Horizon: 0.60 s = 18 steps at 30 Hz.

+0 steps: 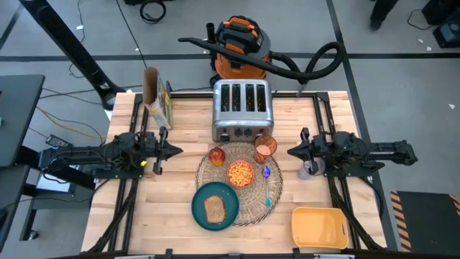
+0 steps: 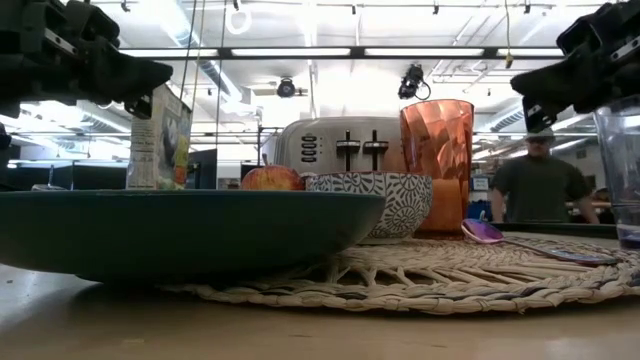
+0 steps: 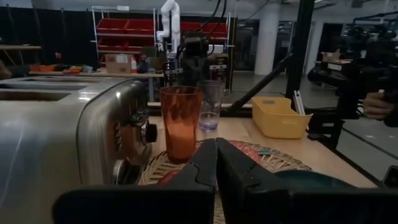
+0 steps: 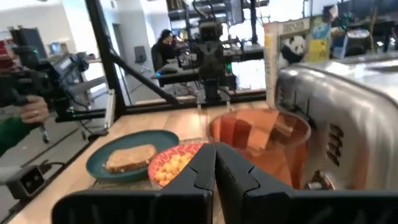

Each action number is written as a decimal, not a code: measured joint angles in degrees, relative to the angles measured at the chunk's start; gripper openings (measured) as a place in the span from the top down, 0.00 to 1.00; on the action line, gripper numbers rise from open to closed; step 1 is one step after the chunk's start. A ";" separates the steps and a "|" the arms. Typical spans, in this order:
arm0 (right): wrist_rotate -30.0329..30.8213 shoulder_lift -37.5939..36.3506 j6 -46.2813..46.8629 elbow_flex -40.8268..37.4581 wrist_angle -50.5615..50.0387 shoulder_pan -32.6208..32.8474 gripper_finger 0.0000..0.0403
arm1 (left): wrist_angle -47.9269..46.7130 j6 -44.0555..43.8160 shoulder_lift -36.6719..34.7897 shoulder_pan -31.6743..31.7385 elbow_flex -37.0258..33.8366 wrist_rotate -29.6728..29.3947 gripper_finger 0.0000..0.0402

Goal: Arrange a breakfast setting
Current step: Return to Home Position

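Note:
A round woven straw placemat (image 1: 275,188) lies in the middle of the table. On it rest a dark teal plate (image 1: 199,203) with a toast slice (image 1: 214,208), a small bowl (image 1: 241,173) of yellow cereal, a red-yellow apple (image 1: 216,155), a translucent orange cup (image 1: 265,148) and a blue spoon (image 1: 267,183). My left gripper (image 1: 177,150) hovers left of the mat, shut and empty. My right gripper (image 1: 291,151) hovers right of the cup, shut and empty.
A chrome four-slot toaster (image 1: 241,108) stands behind the mat. A cereal box (image 1: 161,101) stands at the far left. A clear glass (image 1: 310,167) stands under my right arm. A yellow tray (image 1: 318,226) lies at the near right. A person (image 2: 535,185) stands beyond the table.

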 joint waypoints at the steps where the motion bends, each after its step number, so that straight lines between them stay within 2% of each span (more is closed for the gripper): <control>1: 0.24 0.13 0.08 0.00 -0.48 0.17 0.96 | -0.06 0.06 0.02 0.00 0.00 0.00 0.97; 6: 3.08 1.44 2.48 0.00 -0.95 0.31 0.95 | -0.07 0.11 0.02 0.00 0.00 -0.01 0.97; 13: 3.12 1.60 2.48 0.00 -0.82 0.31 0.95 | -0.09 4.72 0.02 0.02 -0.02 -3.52 0.97; 18: 3.23 1.60 2.48 0.00 -0.82 0.31 0.94 | -0.84 4.16 0.02 0.00 -0.02 -3.56 0.97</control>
